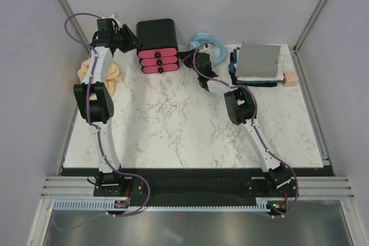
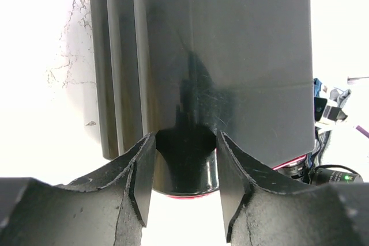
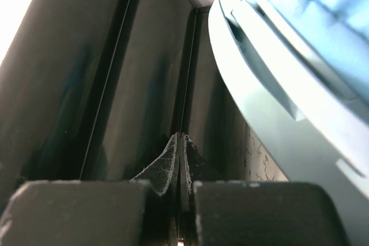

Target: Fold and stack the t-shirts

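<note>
A pale yellow-cream t-shirt (image 1: 113, 75) lies crumpled at the far left, partly under my left arm. A folded stack (image 1: 258, 64) sits at the far right, with a grey t-shirt on top and white and dark navy ones beneath. My left gripper (image 1: 128, 40) is open at the left side of the black box (image 1: 156, 34). In the left wrist view the gripper (image 2: 184, 142) has its jaws apart, with a rounded part of the box (image 2: 230, 56) just beyond them. My right gripper (image 1: 185, 57) is shut and empty between the box and the light blue ring. In the right wrist view the gripper (image 3: 181, 136) points at the box's side (image 3: 115, 84).
The black box has a pink-red front (image 1: 159, 61) facing the arms. The light blue ring-shaped thing (image 1: 209, 44) lies at the back middle and fills the right of the right wrist view (image 3: 277, 84). A small peach block (image 1: 290, 78) sits beside the folded stack. Grey walls enclose the marble table (image 1: 184, 125).
</note>
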Controlling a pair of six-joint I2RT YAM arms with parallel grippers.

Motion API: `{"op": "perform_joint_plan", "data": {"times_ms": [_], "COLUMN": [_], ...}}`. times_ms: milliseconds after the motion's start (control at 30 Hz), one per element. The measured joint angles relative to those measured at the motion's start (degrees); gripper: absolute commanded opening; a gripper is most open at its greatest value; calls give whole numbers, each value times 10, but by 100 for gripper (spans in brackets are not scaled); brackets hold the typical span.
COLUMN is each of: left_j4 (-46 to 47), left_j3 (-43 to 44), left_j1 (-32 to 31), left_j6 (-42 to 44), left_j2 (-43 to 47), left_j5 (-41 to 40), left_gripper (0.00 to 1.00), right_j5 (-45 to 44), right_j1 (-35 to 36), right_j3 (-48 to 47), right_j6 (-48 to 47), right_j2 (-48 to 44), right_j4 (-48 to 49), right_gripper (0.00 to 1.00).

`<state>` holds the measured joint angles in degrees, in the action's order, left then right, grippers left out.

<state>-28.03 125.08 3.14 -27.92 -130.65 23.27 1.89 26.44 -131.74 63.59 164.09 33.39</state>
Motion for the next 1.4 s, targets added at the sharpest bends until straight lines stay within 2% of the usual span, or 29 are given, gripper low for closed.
{"op": "perform_joint_plan", "data": {"times_ms": [200, 333, 633, 733, 800, 900, 1067, 1200, 1400], "left_j4": [3, 4, 8, 16, 19, 23, 17, -7, -33], "left_j3": [0, 0, -12, -28, -41, -66, -101, -99, -80], "left_j1": [-1, -2, -14, -21, -24, -33, -53, -75, -75], "left_j6": [3, 9, 28, 36, 40, 46, 50, 37, -13], "left_j2": [0, 0, 12, 24, 34, 53, 87, 93, 84], "left_j5": [-1, -2, -31, -52, -62, -85, -140, -138, -116], "left_gripper": [31, 24, 21, 18, 17, 22, 18, 5, 2], "right_j5": [26, 38, 61, 65, 68, 73, 92, 153, 189], "right_j1": [0, 0, 0, 0, 0, 0, 0, 22, 38], "right_j3": [7, 28, 94, 100, 103, 121, 232, 303, 340], "right_j6": [-20, -21, -29, -35, -36, -37, -59, -99, -168], "right_j2": [-1, -15, -57, -63, -65, -76, -147, -209, -269], "right_j4": [-1, 3, 7, 2, 2, 4, 14, -17, -71], "right_gripper": [0, 0, 0, 0, 0, 0, 0, 0, 0]}}
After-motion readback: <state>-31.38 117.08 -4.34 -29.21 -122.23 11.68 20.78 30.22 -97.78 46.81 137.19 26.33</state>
